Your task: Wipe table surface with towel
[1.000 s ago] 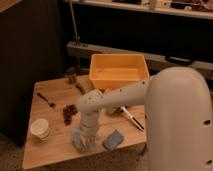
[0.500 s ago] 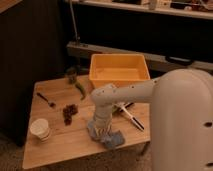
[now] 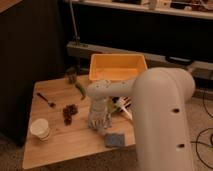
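Observation:
A small blue-grey towel (image 3: 114,140) lies flat on the wooden table (image 3: 55,150), near its front edge. My gripper (image 3: 98,123) hangs down from the white arm (image 3: 160,115) over the middle of the table. It is just behind and to the left of the towel, low over the wood. It does not appear to hold the towel.
A yellow bin (image 3: 117,67) stands at the back of the table. A paper cup (image 3: 40,129) is at the front left, with a dark grape cluster (image 3: 69,112), a spoon (image 3: 47,101), a green item (image 3: 80,90) and a dark jar (image 3: 71,76) behind it. White utensils (image 3: 123,105) lie right of the gripper.
My gripper moved right from the table's front left to the towel, then slightly back toward the middle. The towel stays near the front edge.

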`<state>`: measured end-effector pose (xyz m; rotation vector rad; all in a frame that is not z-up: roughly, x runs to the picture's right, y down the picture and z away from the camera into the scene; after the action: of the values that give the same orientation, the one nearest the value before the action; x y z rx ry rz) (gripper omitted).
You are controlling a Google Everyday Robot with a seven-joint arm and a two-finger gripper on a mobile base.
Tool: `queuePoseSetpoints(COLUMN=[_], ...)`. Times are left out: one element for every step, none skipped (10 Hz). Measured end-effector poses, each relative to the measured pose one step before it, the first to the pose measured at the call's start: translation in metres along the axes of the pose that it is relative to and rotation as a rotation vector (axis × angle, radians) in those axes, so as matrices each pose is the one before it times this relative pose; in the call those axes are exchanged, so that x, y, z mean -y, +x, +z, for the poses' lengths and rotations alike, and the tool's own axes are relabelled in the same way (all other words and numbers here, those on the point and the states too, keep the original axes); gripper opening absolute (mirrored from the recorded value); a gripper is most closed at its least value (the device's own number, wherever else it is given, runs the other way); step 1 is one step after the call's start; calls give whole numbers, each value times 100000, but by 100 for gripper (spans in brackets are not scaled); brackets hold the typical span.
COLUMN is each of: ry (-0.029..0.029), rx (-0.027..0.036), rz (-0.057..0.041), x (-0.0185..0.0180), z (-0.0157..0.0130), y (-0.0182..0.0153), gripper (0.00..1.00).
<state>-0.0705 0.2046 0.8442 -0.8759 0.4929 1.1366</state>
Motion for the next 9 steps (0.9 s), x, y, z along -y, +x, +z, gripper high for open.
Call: queuePoseSetpoints(ry=[-87, -955, -957, -1542, -892, -1015, -1387, -1333, -1043], rx=[-89, 1401, 2603, 2349, 1454, 877, -413, -622, -1066], rz=[-1044, -1074, -2106, -3340, -2720, -2198, -4619, -3438, -2585], x=[-1020, -1207, -1043, -1582, -1059, -968, -1954, -1452, -1090], z=[218, -8, -326, -867, -686, -262, 248, 210, 186], y=[-919, -1252, -1083, -567, -280, -230, 374, 733, 808], gripper=[0, 0, 0, 0, 0, 0, 0, 0, 0])
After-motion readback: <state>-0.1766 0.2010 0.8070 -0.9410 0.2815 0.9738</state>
